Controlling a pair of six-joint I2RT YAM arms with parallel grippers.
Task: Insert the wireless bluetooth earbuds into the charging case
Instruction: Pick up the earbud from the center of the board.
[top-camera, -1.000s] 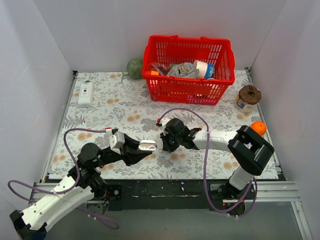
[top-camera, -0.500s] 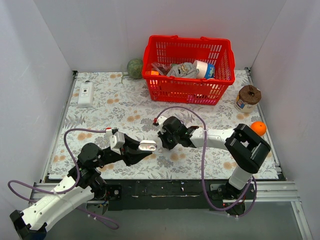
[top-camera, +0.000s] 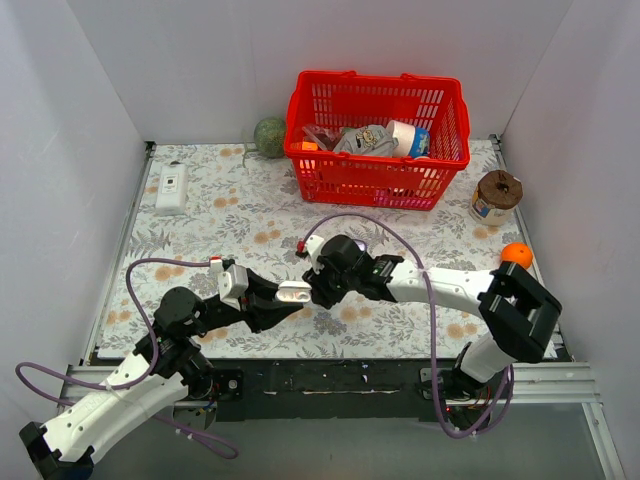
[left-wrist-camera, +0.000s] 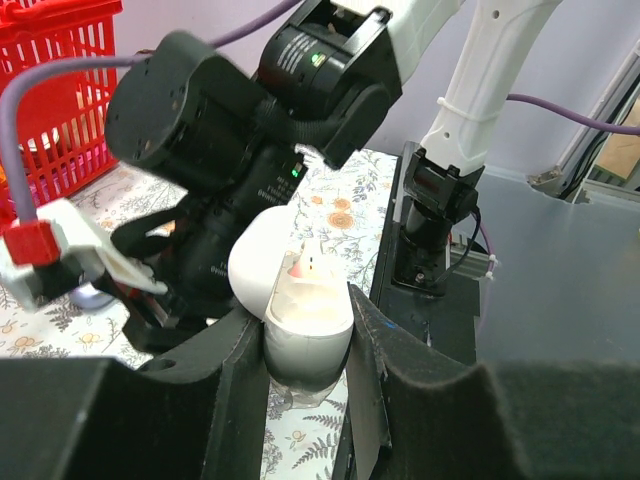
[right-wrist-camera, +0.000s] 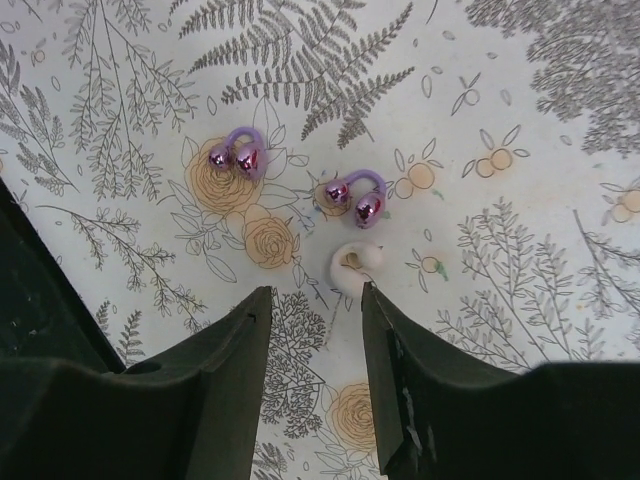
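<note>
Top: left end effector clamped on case; right end effector just beside.
Left wrist: case lid open.
Right wrist: fingers apart, empty, over earbuds lying on bench.
Earbuds likely light, glossy, slippery; pinch across arc.

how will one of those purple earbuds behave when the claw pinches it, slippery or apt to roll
Probably slippery: the earbuds have glossy, rounded beads that show highlights. Likely light and easily nudged, being tiny beside the right claw. The curved band joining each pair may limit rolling.
</note>
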